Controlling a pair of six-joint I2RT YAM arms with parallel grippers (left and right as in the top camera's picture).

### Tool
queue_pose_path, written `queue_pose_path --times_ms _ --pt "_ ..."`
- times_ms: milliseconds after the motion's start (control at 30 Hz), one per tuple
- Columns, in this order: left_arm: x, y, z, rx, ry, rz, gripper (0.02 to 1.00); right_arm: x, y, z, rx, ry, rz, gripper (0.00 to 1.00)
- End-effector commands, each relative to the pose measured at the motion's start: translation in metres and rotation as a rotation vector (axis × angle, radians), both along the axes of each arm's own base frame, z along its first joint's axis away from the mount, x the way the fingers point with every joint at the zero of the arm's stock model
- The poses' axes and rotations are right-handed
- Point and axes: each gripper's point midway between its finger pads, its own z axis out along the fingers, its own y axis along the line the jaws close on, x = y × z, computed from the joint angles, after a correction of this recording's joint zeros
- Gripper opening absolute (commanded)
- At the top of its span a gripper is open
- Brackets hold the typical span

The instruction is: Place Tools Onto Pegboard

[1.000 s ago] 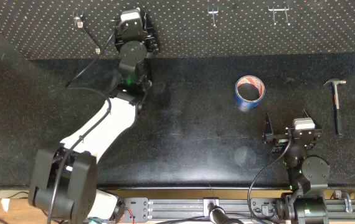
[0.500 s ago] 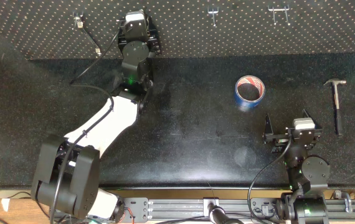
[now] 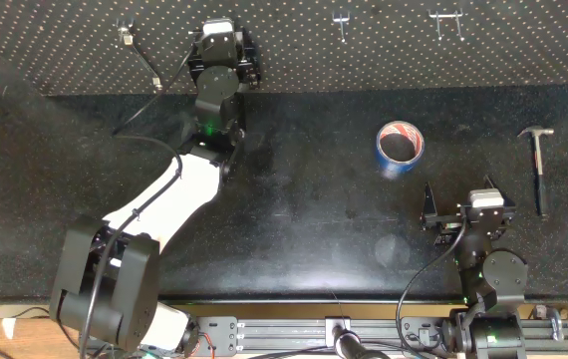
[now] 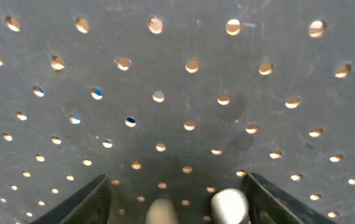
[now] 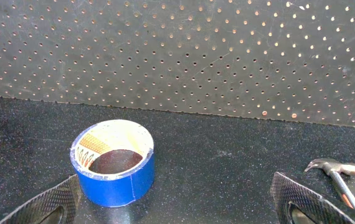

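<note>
Left gripper [image 4: 177, 186] sits close against the pegboard [image 3: 384, 55], spread wide, nothing evidently gripped. Tape roll [image 3: 400, 147] and hammer [image 3: 537, 170] lie before the pegboard, unhung. Right gripper [image 5: 176, 202] is wide apart and empty.

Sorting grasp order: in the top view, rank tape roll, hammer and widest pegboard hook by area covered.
Largest to smallest: tape roll, hammer (longer but thin), widest pegboard hook.
</note>
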Motion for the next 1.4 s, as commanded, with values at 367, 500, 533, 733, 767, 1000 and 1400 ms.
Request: queue_pose_path --times_ms 367,500,533,733,767,1000,1400 --pt "-0.044 0.001 0.018 0.03 0.161 -0.09 0.996 0.0 0.001 -0.002 -0.011 0.003 0.003 0.996" --pt "-0.122 0.022 -0.002 -0.061 0.395 -0.28 0.996 0.0 0.001 -0.002 -0.011 0.003 0.003 0.996" --pt "-0.134 0.033 -0.001 -0.072 0.377 -0.267 0.996 0.0 0.001 -0.002 -0.011 0.003 0.003 0.996" --pt "-0.218 0.091 -0.031 -0.085 0.119 -0.119 0.996 0.0 0.001 -0.002 -0.011 0.003 0.003 0.996" --pt "-0.221 0.092 -0.033 -0.081 0.082 -0.114 0.996 0.0 0.001 -0.002 -0.011 0.003 0.003 0.996" --pt "-0.242 0.091 -0.022 -0.062 -0.107 -0.121 0.996 0.0 0.001 -0.002 -0.011 0.003 0.003 0.996" --pt "-0.25 0.094 -0.061 -0.086 -0.069 -0.088 0.996 0.0 0.001 -0.002 -0.011 0.003 0.003 0.996"
